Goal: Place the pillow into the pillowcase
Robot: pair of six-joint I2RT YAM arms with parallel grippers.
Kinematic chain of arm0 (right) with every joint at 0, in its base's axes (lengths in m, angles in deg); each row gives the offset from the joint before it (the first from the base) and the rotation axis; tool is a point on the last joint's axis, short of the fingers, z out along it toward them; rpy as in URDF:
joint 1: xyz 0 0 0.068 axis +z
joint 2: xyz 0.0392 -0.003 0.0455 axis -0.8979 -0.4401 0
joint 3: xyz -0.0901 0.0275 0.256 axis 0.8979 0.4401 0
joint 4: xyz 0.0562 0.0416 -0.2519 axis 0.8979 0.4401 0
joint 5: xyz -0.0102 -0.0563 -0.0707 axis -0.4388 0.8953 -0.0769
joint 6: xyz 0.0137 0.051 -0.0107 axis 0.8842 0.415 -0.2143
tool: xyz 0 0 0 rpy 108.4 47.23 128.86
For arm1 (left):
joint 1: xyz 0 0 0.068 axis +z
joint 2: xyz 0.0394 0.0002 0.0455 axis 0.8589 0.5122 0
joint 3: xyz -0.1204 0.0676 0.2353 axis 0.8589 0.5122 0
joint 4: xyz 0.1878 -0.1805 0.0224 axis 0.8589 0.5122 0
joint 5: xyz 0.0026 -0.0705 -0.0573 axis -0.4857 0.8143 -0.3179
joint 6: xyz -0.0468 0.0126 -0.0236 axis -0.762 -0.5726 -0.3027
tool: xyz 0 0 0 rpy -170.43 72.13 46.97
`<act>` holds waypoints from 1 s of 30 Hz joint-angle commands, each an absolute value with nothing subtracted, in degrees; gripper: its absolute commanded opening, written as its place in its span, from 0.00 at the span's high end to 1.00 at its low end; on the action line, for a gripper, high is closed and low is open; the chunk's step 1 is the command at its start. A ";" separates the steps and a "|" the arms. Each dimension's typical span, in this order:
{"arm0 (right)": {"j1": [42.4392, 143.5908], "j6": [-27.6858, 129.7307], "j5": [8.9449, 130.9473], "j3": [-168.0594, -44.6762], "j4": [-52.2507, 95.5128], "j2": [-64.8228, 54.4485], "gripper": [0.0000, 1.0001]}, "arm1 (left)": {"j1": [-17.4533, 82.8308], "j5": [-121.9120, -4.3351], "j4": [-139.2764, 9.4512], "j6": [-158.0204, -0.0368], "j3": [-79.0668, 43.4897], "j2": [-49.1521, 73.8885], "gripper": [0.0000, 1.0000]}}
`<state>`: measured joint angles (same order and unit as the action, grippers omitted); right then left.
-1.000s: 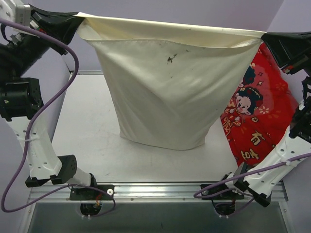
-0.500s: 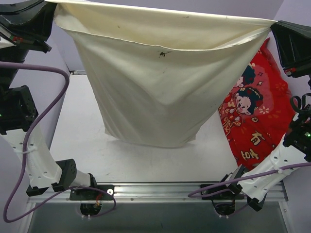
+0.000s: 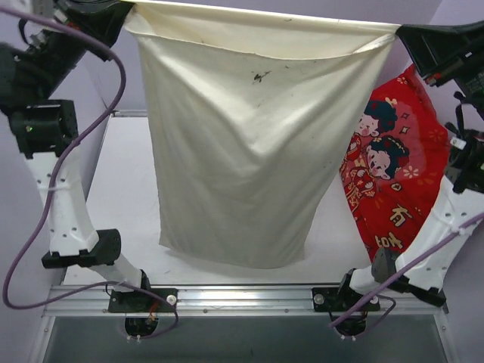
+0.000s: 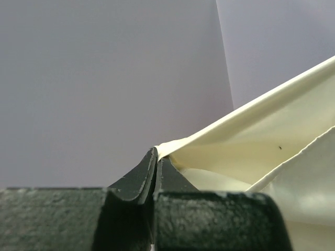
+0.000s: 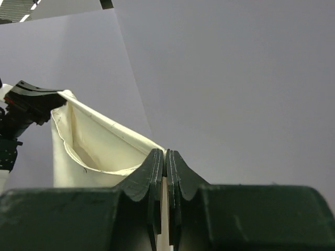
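Note:
The cream pillowcase (image 3: 242,151) hangs in the air like a sack, its open mouth stretched across the top between both grippers. Its closed bottom edge hangs over the table's front. My left gripper (image 3: 125,9) is shut on the mouth's left corner; in the left wrist view (image 4: 156,151) the fabric (image 4: 251,141) runs out from between the closed jaws. My right gripper (image 3: 399,32) is shut on the right corner; the right wrist view (image 5: 165,152) shows the hem (image 5: 89,146) pinched between its jaws. The red printed pillow is visible at the right; it is not inside.
The red pillow (image 3: 397,189) printed with cartoon children stands at the right, partly behind the pillowcase and the right arm. The grey table (image 3: 128,197) lies below, with a metal rail (image 3: 242,295) along the front edge. Purple walls stand behind.
Both grippers have moved closer together, the left one shifting right. The pillowcase now hangs narrower and longer, its bottom edge nearer the table's front.

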<state>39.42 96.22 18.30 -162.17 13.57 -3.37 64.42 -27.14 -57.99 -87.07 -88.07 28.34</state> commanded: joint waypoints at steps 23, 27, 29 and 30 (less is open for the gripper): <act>40.04 77.44 44.21 -156.73 6.17 -7.08 0.98 | 67.01 -58.11 -70.81 -82.76 -80.76 34.82 1.00; 45.77 68.14 35.16 -143.52 17.92 -2.34 0.77 | 67.89 -61.27 -71.60 -72.48 -55.70 23.29 1.00; 47.62 62.88 33.56 -138.43 20.85 -0.75 0.58 | 70.34 -62.33 -70.72 -70.44 -43.21 16.98 1.00; 49.11 60.84 32.51 -134.57 25.04 0.56 0.51 | 71.39 -60.85 -69.50 -69.22 -39.87 15.38 1.00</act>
